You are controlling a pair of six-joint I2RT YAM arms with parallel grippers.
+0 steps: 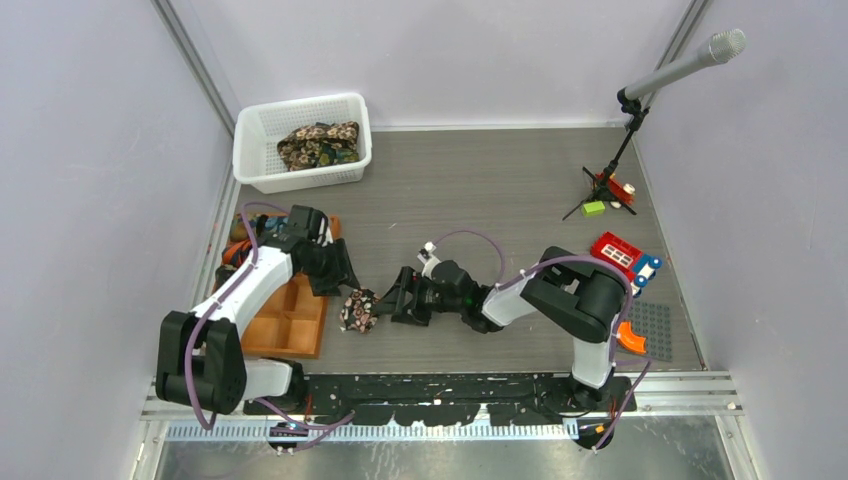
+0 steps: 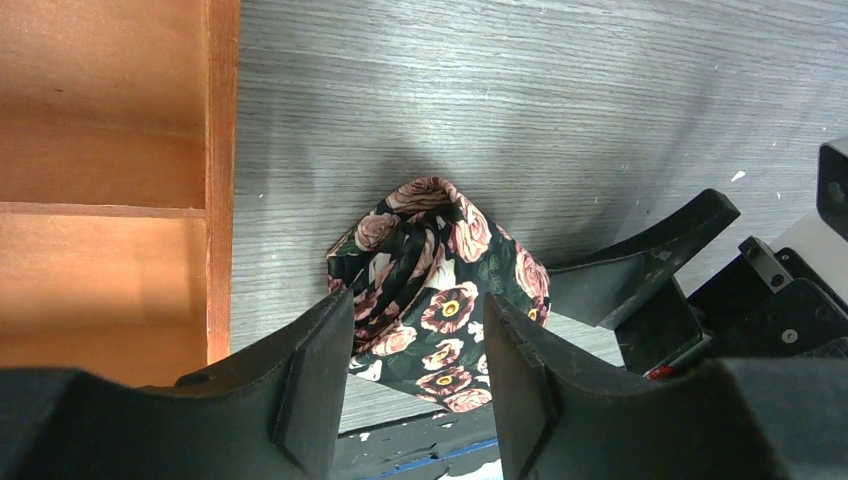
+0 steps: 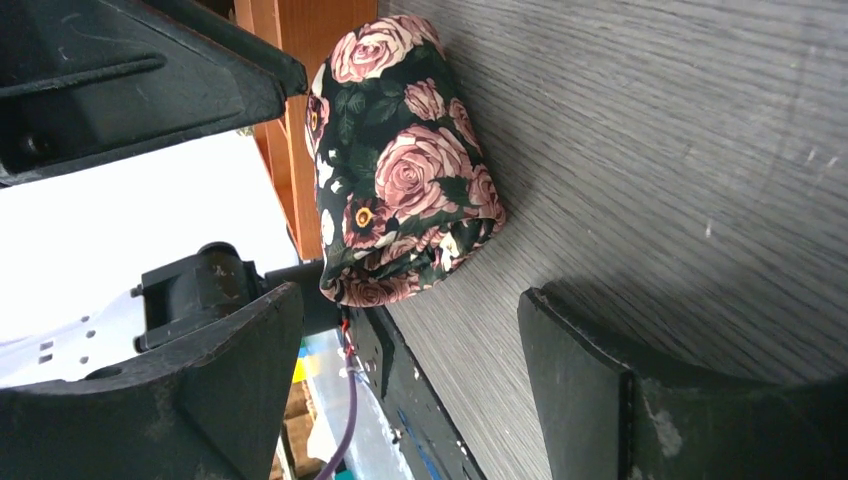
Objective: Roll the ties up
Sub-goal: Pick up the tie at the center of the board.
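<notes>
Left gripper (image 2: 415, 310) hangs over the rolled black tie (image 3: 400, 170) with its jaws about half apart, one finger on either side of the bundle. The finger nearer the tray looks to be at the cloth, but whether the pair is actually pinching the roll I cannot tell. Right gripper (image 3: 410, 300) is spread wide and has hold of nothing. The roll lies ahead of its fingertips, not between them.

The tie, black with pink roses, sits as a tight bundle on the worktop (image 1: 500, 190) close to its near edge, just beside the right rim of the orange tray (image 2: 222, 180). That spot likely serves two ends. A straddle from above can keep the windings from springing loose, and the roll has only a short way to go into a tray compartment. The right gripper's wide stance, level with the roll, reads as a guard against the bundle toppling or unwinding on that side.

More ties (image 1: 318, 145) lie loose in the white basket (image 1: 262, 170) at the far left corner, so the task looks to be only partly done.

From its base, the left arm rises, folds at the elbow and reaches across the tray, with the wrist tipped steeply down onto the roll. The right arm is stretched low and leftward along the near edge, its forearm almost flat to the worktop and its fingers pointing at the roll from the right.
</notes>
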